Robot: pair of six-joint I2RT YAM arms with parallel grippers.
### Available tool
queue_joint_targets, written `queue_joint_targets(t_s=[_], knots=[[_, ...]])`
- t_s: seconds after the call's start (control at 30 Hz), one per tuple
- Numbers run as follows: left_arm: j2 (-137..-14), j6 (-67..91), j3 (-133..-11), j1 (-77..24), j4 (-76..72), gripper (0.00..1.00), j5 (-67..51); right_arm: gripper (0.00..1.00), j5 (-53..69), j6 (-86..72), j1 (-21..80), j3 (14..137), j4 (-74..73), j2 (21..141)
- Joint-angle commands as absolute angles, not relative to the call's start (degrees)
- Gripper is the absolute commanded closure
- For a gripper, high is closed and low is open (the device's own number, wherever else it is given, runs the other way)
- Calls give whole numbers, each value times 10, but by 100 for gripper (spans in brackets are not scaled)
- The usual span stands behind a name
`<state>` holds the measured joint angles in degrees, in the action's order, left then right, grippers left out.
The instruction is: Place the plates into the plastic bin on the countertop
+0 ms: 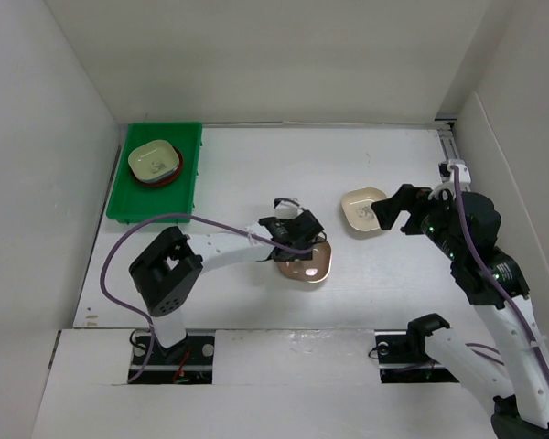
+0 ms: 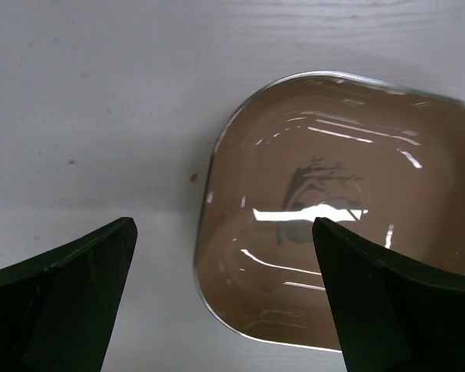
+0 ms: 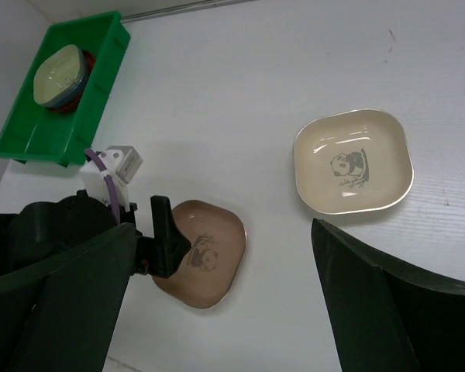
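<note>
White countertop (image 1: 256,165), white walls. Tan plate (image 2: 333,209) lies lower centre of the overhead view. It is probably light, stiff, glossy and slippery, so take it by the raised rim. Left gripper (image 2: 223,229) is spread wide over that rim and empty. Right gripper (image 1: 389,212) is also wide and empty, beside the cream plate (image 1: 361,210). Green bin (image 1: 151,208) sits upper left.

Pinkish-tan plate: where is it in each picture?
Top external: the pinkish-tan plate sits just below the middle, partly under the left gripper.
Left wrist: the plate fills the right side, close up.
Right wrist: the plate is low, left of the middle.
Shared landmark: the open left gripper right over this plate, seen in all three views.
</note>
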<state>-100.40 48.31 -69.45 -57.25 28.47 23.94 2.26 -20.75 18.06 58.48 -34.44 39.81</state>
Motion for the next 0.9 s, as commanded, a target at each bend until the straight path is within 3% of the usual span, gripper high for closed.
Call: queue_joint_targets(t_s=[0.0, 0.1, 0.17, 0.2, 0.37, 0.57, 0.87], knots=[[-955, 518, -647, -568, 276, 4, 260, 0, 41, -207, 184, 600, -327, 396], [-955, 518, -617, -568, 252, 17, 266, 0, 47, -207, 184, 595, -316, 396], [-955, 512, -607, -554, 237, 36, 253, 0, 58, -207, 184, 595, -316, 401], [-964, 512, -600, -548, 229, 57, 247, 0, 58, -207, 184, 595, -310, 401], [-977, 507, -593, -525, 212, 100, 249, 0, 58, -212, 184, 595, -310, 401], [-917, 501, -639, -445, 260, 100, 280, 0, 58, -212, 184, 600, -310, 401], [-911, 402, -828, -158, 253, 100, 186, 0, 74, -212, 184, 564, -261, 428]])
